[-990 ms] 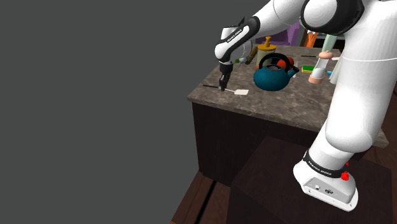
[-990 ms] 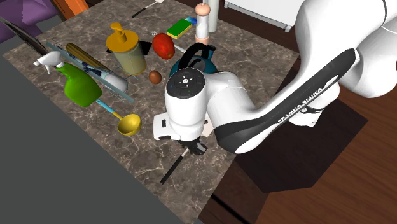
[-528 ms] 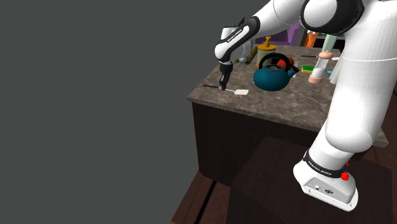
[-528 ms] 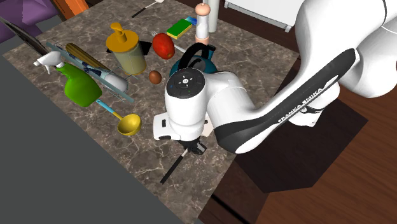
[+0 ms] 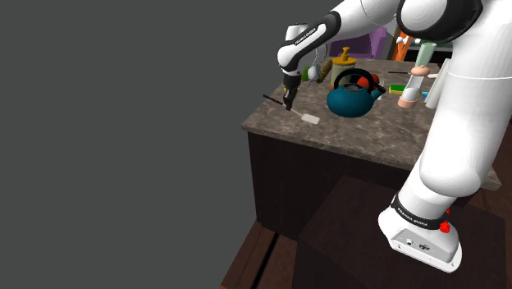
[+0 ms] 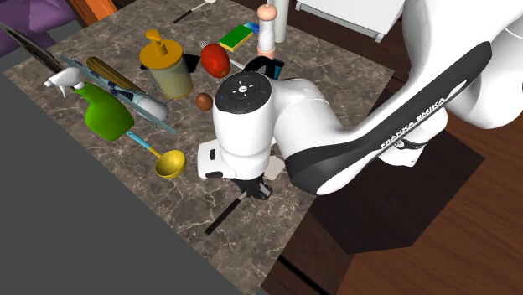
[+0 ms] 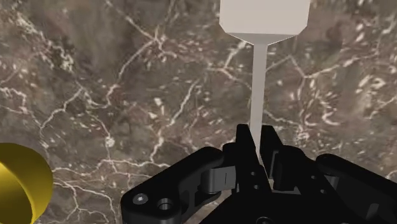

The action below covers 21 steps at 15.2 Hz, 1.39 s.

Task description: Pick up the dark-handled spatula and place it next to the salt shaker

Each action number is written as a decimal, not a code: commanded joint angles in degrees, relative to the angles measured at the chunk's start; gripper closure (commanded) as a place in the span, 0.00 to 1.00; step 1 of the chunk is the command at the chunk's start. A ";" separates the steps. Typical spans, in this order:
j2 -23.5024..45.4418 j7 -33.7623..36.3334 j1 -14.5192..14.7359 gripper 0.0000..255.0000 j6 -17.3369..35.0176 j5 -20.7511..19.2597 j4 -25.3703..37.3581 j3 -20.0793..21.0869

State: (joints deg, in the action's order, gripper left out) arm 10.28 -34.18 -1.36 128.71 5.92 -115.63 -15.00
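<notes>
Arm (image 5: 459, 123): glossy white rounded shells, dark bands at the joints. Black forearm strip carries white "FRANKA EMIKA" lettering (image 6: 416, 120). Round grey end cap (image 6: 243, 90) on the wrist. Base flange (image 5: 420, 242) has red marks. Gripper (image 7: 256, 135): all black, with screw holes in its body.

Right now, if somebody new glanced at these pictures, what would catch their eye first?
The big white arm bends over the dark marble counter, its black gripper shut on the thin shaft of the spatula, whose pale blade sticks out ahead. To the gripper's right in the shoulder view sits a teal kettle. At the second exterior view's left lie a bright green spray bottle and a yellow ladle.
</notes>
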 commanded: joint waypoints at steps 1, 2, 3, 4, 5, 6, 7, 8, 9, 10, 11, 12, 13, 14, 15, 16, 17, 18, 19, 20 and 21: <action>-0.58 0.20 0.03 1.00 -1.23 -0.27 0.66 -0.07; -0.93 0.32 0.06 1.00 -1.93 -0.43 1.02 -0.10; -1.28 0.44 0.08 1.00 -2.63 -0.58 1.39 -0.13; -1.62 0.56 0.11 1.00 -3.33 -0.73 1.77 -0.16; -1.94 0.67 0.13 1.00 -4.03 -0.87 2.16 -0.18; -2.25 0.78 0.15 1.00 -4.73 -1.00 2.57 -0.21; -2.56 0.88 0.16 1.00 -5.44 -1.13 2.99 -0.23; -2.85 0.98 0.18 1.00 -6.15 -1.26 3.42 -0.25; -3.13 1.08 0.20 1.00 -6.86 -1.38 3.87 -0.26; -3.39 1.18 0.21 1.00 -7.58 -1.49 4.33 -0.28; -3.65 1.27 0.22 1.00 -8.29 -1.60 4.80 -0.29; -3.90 1.35 0.24 1.00 -9.01 -1.70 5.28 -0.30; -4.13 1.44 0.25 1.00 -9.73 -1.80 5.78 -0.31; -4.35 1.52 0.26 1.00 -10.45 -1.90 6.29 -0.32; -4.57 1.59 0.27 1.00 -11.18 -1.98 6.82 -0.33; -4.76 1.67 0.27 1.00 -11.91 -2.07 7.35 -0.34; -4.95 1.74 0.28 1.00 -12.64 -2.14 7.90 -0.35; -5.13 1.81 0.29 1.00 -13.37 -2.22 8.47 -0.36; -5.29 1.87 0.29 1.00 -14.10 -2.29 9.05 -0.36; -5.44 1.93 0.30 1.00 -14.84 -2.35 9.64 -0.37; -5.58 1.99 0.30 1.00 -15.57 -2.41 10.24 -0.37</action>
State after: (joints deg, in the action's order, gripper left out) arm 4.78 -32.19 -1.04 113.81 3.54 -105.96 -15.35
